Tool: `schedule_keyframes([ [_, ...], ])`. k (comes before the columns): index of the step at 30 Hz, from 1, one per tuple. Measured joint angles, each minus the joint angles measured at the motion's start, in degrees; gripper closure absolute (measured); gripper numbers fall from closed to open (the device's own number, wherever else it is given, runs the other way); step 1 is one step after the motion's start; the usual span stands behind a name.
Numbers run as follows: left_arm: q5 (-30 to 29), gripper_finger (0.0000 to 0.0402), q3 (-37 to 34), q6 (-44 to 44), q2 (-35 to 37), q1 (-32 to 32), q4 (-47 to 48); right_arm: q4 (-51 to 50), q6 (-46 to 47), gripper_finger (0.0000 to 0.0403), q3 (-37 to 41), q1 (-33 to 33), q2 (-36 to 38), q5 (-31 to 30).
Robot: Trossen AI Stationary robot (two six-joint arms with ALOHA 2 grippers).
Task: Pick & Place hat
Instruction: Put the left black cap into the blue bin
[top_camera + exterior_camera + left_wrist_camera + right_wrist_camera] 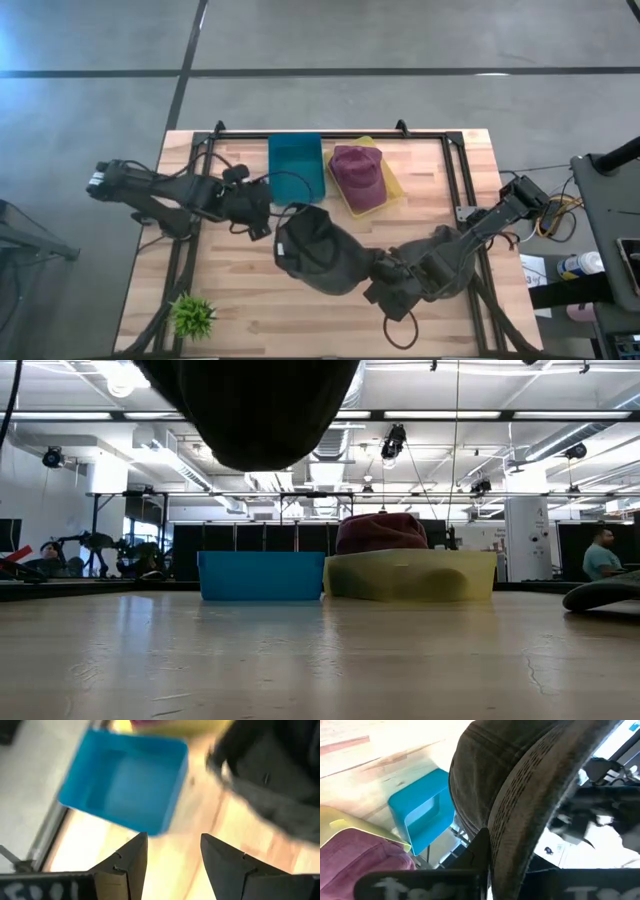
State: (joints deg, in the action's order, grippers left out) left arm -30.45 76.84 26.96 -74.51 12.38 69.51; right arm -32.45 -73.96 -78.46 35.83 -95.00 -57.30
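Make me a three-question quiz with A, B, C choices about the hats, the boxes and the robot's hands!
1. Where is the maroon hat?
A. in the yellow bin
B. in the blue bin
C. beside the plant

2. How many hats are there?
A. one
B. two
C. four

3. What is the right gripper doing?
A. resting open on the table
B. gripping the plant
C. holding the dark hat in the air

Answers: 1 A, the maroon hat sits inside the yellow bin. 2 B, one maroon and one dark. 3 C, the low and right wrist views show the dark hat hanging above the table, pinched in the right fingers.
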Motion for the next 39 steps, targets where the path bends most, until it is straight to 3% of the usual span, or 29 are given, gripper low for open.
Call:
schedule_keyframes([
  [3, 4.15, 0.0223, -5.76, -2.91, 1.27, -1.5, -5.02, -0.02, -0.89, 0.039, 0.0, 0.64, 0.04, -1.17],
  [9, 16.15, 0.0223, -13.49, -7.43, 2.3, -2.14, -26.46, 0.02, -1.03, 0.039, 0.0, 1.08, 0.15, -1.31],
  [16, 18.31, 0.0223, -13.4, -5.75, 1.68, 1.16, -41.41, -0.32, 3.74, 0.039, 0.0, 0.62, 0.15, -0.69],
  [24, 17.93, 0.0223, -10.31, -2.84, -2.06, 5.01, -45.13, 0.35, 4.6, 0.039, 0.26, -4.38, -0.85, 4.29],
  [31, 17.49, 0.0223, -8.48, -4.41, -8.99, 5.7, -44.95, 8.21, -2.5, 0.039, 0.33, -7.79, -4.66, 4.66],
  [39, 18.06, 0.0223, -8.64, -6.78, -10.96, 5.72, -41.49, 9.58, -2.91, 0.039, 0.26, -7.73, -4.59, 4.9],
])
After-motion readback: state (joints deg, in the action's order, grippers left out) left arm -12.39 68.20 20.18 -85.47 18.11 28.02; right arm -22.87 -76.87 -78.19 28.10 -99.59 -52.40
